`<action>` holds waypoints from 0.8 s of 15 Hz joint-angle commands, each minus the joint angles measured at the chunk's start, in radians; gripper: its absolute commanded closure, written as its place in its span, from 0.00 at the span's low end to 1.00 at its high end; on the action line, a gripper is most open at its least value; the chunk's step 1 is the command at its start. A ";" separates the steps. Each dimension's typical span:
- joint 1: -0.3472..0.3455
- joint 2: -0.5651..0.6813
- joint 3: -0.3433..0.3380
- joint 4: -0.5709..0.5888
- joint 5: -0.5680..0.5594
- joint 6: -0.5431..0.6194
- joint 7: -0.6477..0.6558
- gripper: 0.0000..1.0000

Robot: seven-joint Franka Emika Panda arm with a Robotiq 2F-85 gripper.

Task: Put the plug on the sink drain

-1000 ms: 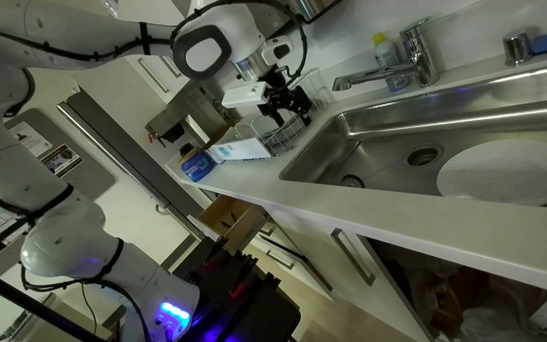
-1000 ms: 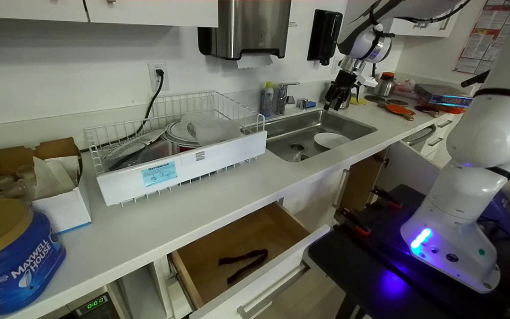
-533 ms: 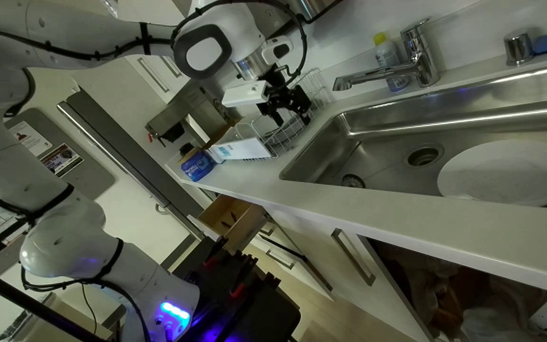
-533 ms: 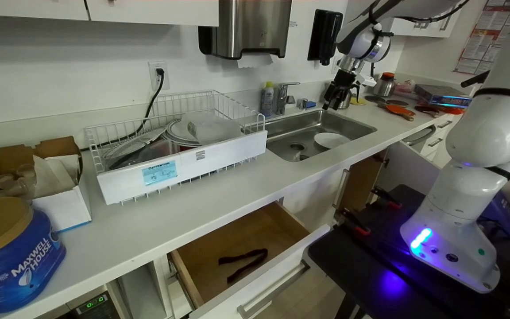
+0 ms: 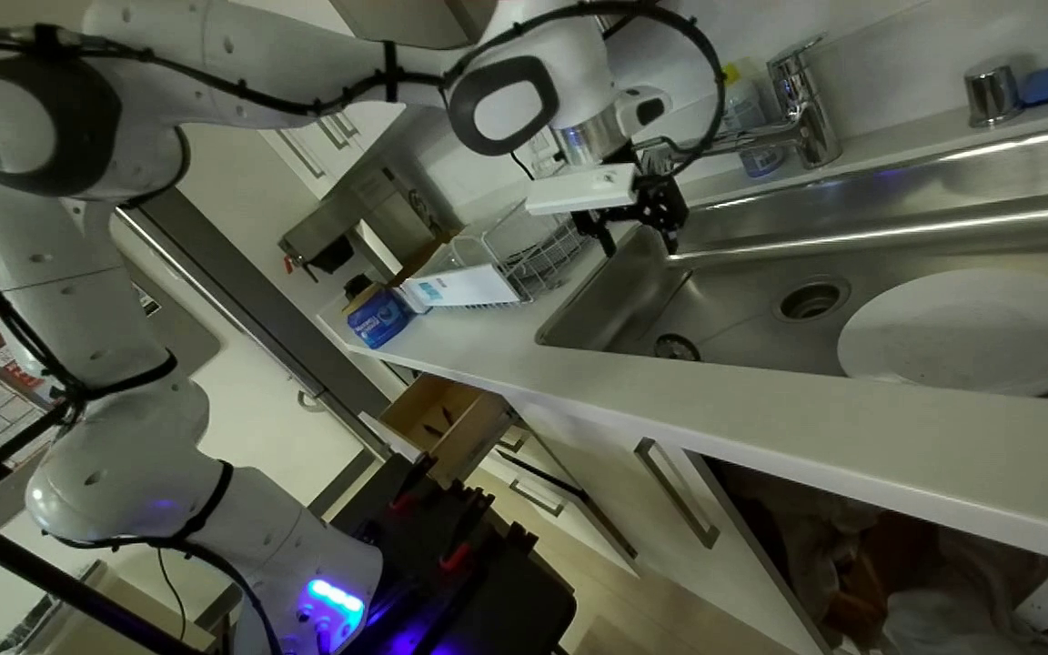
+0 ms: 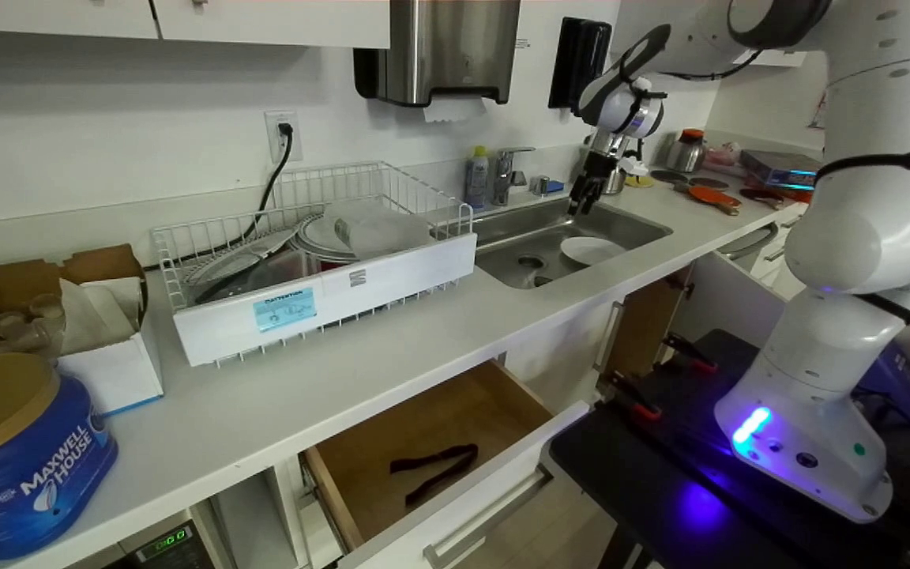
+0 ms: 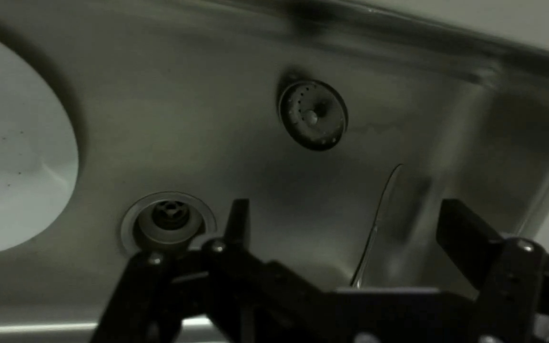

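The plug (image 7: 313,115), a small round metal strainer with a central knob, lies in the sink basin in the wrist view. It also shows near the front wall in an exterior view (image 5: 677,347). The sink drain (image 7: 168,223) is a round opening left of and below the plug in the wrist view. The drain shows in both exterior views (image 5: 812,299) (image 6: 532,261). My gripper (image 7: 344,214) is open and empty, its two fingers wide apart. In an exterior view the gripper (image 5: 641,247) hangs over the basin's back corner, above and apart from the plug.
A white plate (image 5: 974,332) lies in the sink (image 5: 733,259) beside the drain. A knife (image 7: 374,224) lies in the basin, seen between the fingers. The faucet (image 5: 806,109) stands behind the basin. A dish rack (image 6: 329,276) stands on the counter beside it.
In the last half second the arm has moved. In an exterior view the gripper has gone from above the dish rack to over the basin's corner and lower. The plug and plate have not moved.
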 commanded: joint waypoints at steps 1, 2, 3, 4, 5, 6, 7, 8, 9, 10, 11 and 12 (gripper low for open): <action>-0.103 0.203 0.093 0.229 0.027 -0.169 -0.078 0.00; -0.127 0.243 0.110 0.283 0.020 -0.226 -0.093 0.00; -0.145 0.277 0.134 0.317 0.025 -0.270 -0.114 0.00; -0.161 0.306 0.152 0.352 0.032 -0.321 -0.124 0.00; -0.175 0.330 0.164 0.390 0.035 -0.370 -0.134 0.00; -0.183 0.350 0.175 0.418 0.041 -0.412 -0.137 0.00; -0.190 0.369 0.176 0.458 0.041 -0.457 -0.126 0.00; -0.186 0.383 0.171 0.483 0.037 -0.474 -0.110 0.00; -0.183 0.395 0.165 0.505 0.034 -0.476 -0.096 0.00; -0.177 0.400 0.156 0.514 0.029 -0.453 -0.079 0.00; -0.177 0.406 0.153 0.526 0.027 -0.450 -0.066 0.00; -0.171 0.405 0.149 0.521 0.024 -0.434 -0.046 0.00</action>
